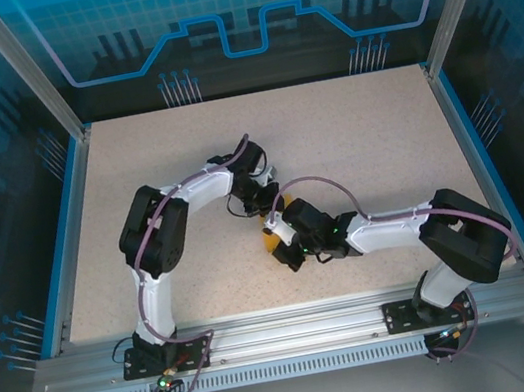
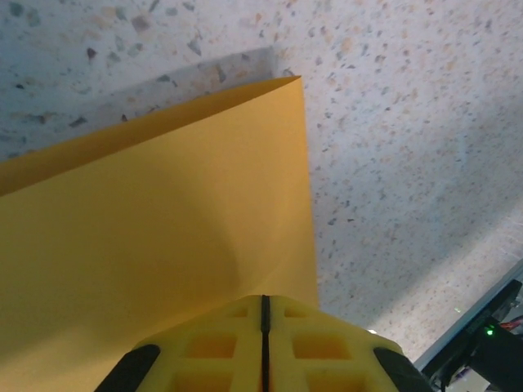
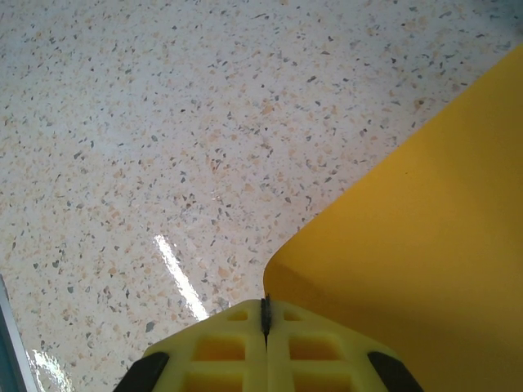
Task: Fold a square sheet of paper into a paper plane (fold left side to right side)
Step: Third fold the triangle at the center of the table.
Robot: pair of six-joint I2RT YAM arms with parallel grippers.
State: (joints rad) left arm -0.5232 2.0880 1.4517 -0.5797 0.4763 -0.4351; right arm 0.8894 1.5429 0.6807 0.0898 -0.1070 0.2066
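The square sheet of paper [image 2: 163,229] is bright orange and lies mid-table, mostly hidden under both wrists in the top view, where a small patch [image 1: 272,244] shows. My left gripper [image 2: 263,298] is shut, and the sheet curves up into its yellow fingertips near one side edge; a far corner points away from it. From above, that gripper [image 1: 275,197] reaches in from the upper left. My right gripper [image 3: 265,300] is shut at a rounded corner of the sheet [image 3: 425,245], which runs under its right finger. It comes in from the right [image 1: 273,222].
The speckled tabletop [image 3: 163,122] surrounds the sheet. Blue-edged rails [image 1: 68,235] border the table left and right, and an aluminium rail [image 1: 295,327] carries the arm bases along the near edge. The two wrists stand close together at mid-table.
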